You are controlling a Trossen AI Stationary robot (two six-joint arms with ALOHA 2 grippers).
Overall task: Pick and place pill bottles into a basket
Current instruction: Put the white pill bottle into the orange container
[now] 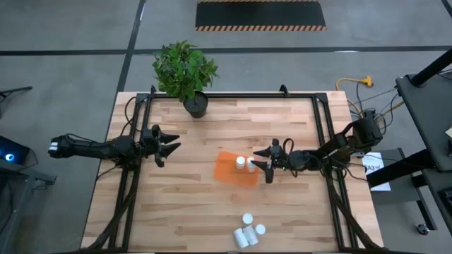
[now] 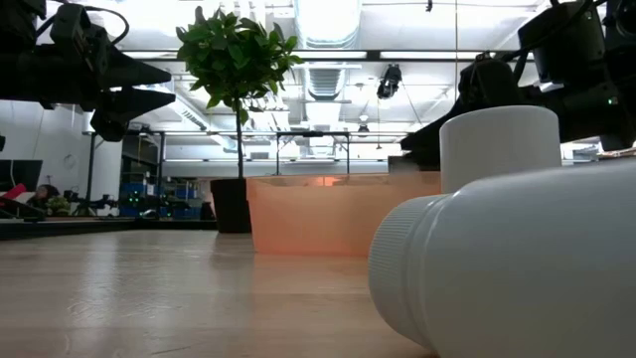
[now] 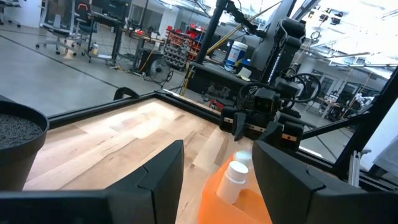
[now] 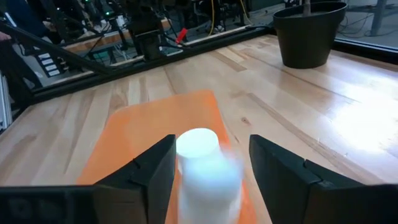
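Right gripper (image 1: 266,166) jaws spread around bottle (image 4: 202,165) over basket (image 1: 226,173); bottle could topple if clipped. Left gripper (image 1: 171,146) jaws parted, empty.

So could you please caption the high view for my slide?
Right gripper opens over a bottle in the orange basket.

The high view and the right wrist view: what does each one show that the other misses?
Only the high view shows the left gripper waiting, empty, over bare wood left of the basket, and the cluster of pill bottles near the table's front edge. Only the right wrist view shows, close up, a bottle between the right gripper's spread fingers, blurred. Both show the orange basket, the black plant pot and the wooden table.
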